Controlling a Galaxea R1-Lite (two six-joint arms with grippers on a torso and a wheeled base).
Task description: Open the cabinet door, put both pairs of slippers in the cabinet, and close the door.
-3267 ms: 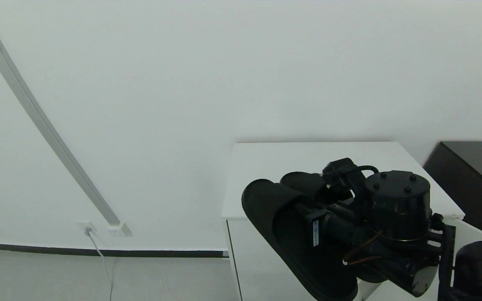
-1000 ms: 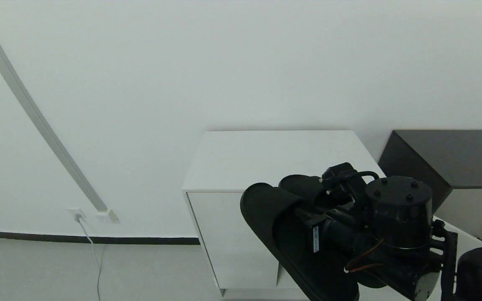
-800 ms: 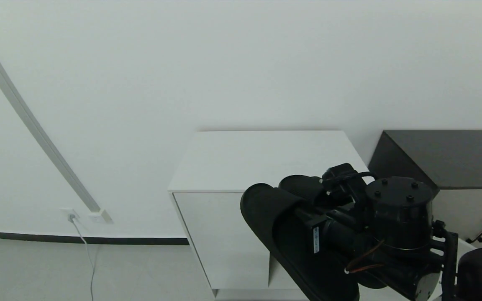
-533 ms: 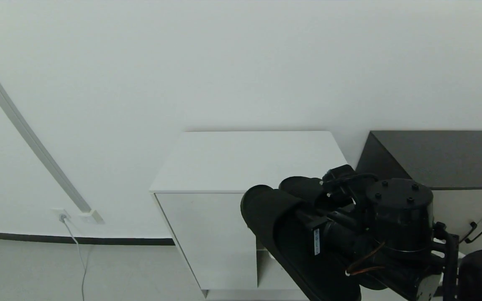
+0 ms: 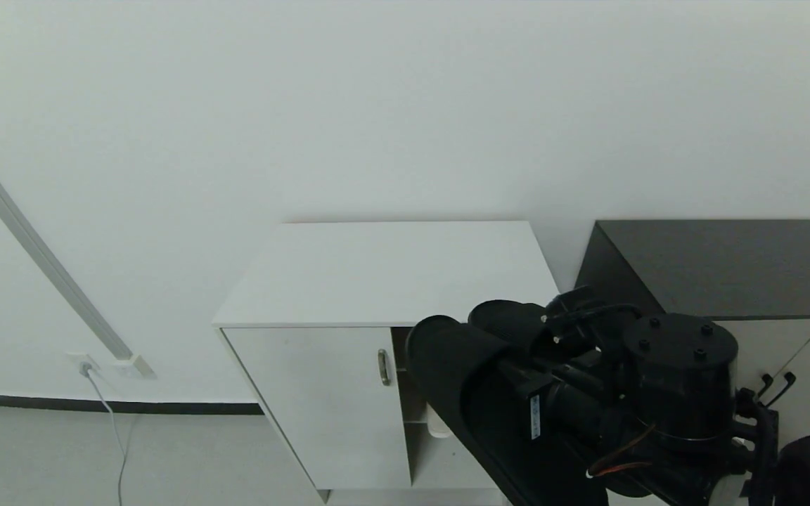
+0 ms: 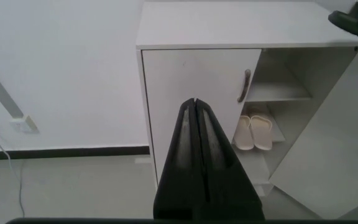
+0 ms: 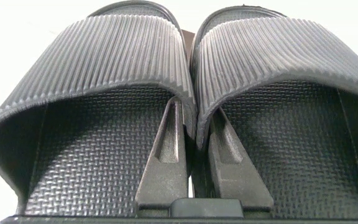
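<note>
Right gripper [image 7: 194,124] pinching adjoining inner walls of black ribbed rubber slipper pair [image 7: 117,68], held aloft before cabinet. Left gripper [image 6: 194,107] pressed together, empty. White two-door cabinet [image 5: 377,274]: right side open, pale slipper pair [image 6: 253,132] on lower shelf. Advice: keep pinch firm, enter opening level, clear of shut left door [image 6: 191,81] and pale pair.
</note>
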